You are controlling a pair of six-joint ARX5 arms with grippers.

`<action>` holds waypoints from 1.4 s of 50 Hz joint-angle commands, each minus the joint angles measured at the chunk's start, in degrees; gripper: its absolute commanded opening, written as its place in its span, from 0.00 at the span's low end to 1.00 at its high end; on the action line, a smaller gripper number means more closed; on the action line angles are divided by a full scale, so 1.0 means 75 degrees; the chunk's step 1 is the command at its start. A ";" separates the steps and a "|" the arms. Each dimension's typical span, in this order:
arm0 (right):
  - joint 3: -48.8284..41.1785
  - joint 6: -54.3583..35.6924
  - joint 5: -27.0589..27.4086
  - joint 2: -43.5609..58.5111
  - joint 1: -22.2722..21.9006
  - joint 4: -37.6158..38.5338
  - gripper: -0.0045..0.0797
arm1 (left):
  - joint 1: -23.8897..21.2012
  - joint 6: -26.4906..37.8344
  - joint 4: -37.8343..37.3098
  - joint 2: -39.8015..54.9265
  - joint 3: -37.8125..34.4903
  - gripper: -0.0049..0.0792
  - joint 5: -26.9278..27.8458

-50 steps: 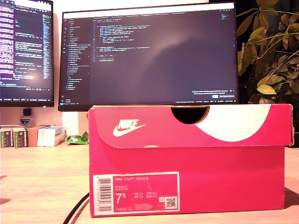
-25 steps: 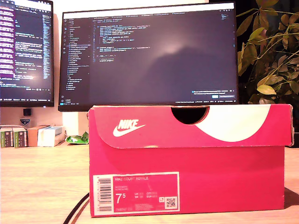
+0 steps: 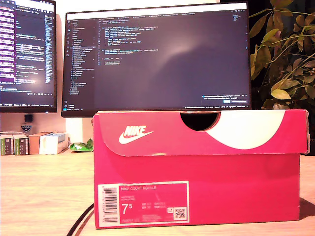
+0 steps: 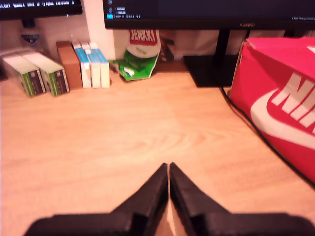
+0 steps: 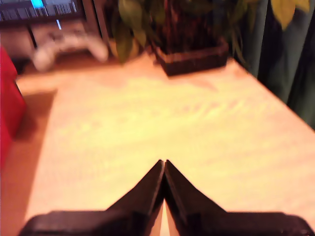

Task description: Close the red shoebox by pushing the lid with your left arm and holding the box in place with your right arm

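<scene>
The red shoebox [image 3: 197,191] stands in the middle of the exterior view, its lid [image 3: 197,132] lying flat on top with a white swoosh and a half-round cutout. Neither arm shows in the exterior view. In the first wrist view my first gripper [image 4: 169,166] is shut with nothing in it, hovering over bare wood beside the red shoebox [image 4: 280,108], apart from it. In the second wrist view my second gripper [image 5: 164,162] is shut and empty over the table, with a sliver of the red shoebox [image 5: 7,98] off to one side.
Two monitors [image 3: 157,59] stand behind the box, with a black cable [image 3: 81,221] running along the desk. Small cartons [image 4: 59,69] and a green packet [image 4: 138,54] sit by the monitor stand [image 4: 211,69]. A potted plant [image 5: 192,39] and a white game controller [image 5: 69,46] lie beyond my second gripper.
</scene>
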 commanded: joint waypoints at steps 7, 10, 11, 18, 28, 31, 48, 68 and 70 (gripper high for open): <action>-0.0134 0.0041 0.0006 0.0009 0.0064 -0.0364 0.04 | -0.0029 -0.0067 -0.0592 0.0029 -0.0236 0.04 0.0009; -0.0134 0.0041 0.0006 0.0009 0.0064 -0.0367 0.04 | -0.0029 -0.0067 -0.0781 0.0026 -0.0236 0.04 0.0009; -0.0134 0.0038 0.0006 0.0009 0.0064 -0.0367 0.04 | -0.0029 -0.0067 -0.0781 0.0026 -0.0236 0.04 0.0009; -0.0134 0.0038 0.0006 0.0009 0.0064 -0.0364 0.04 | -0.0026 -0.0067 -0.0781 0.0026 -0.0236 0.04 0.0009; -0.0134 0.0038 0.0015 -0.0108 0.0117 -0.0478 0.04 | -0.0242 -0.0061 -0.0801 -0.0006 -0.0236 0.04 -0.0085; -0.0134 0.0038 0.0003 -0.0245 0.0108 -0.0574 0.04 | -0.0356 -0.0061 -0.0796 -0.0017 -0.0236 0.04 -0.0128; -0.0134 0.0038 -0.0003 -0.1070 0.0067 -0.0874 0.04 | -0.0181 -0.0061 -0.1670 -0.1169 -0.0236 0.04 -0.0050; -0.0134 0.0038 -0.0003 -0.2101 -0.0560 -0.0874 0.04 | 0.0452 -0.0061 -0.2474 -0.2675 -0.0236 0.04 -0.0052; -0.0134 0.0038 -0.0003 -0.2186 -0.0615 -0.0874 0.04 | 0.0501 -0.0061 -0.2474 -0.2815 -0.0236 0.04 -0.0052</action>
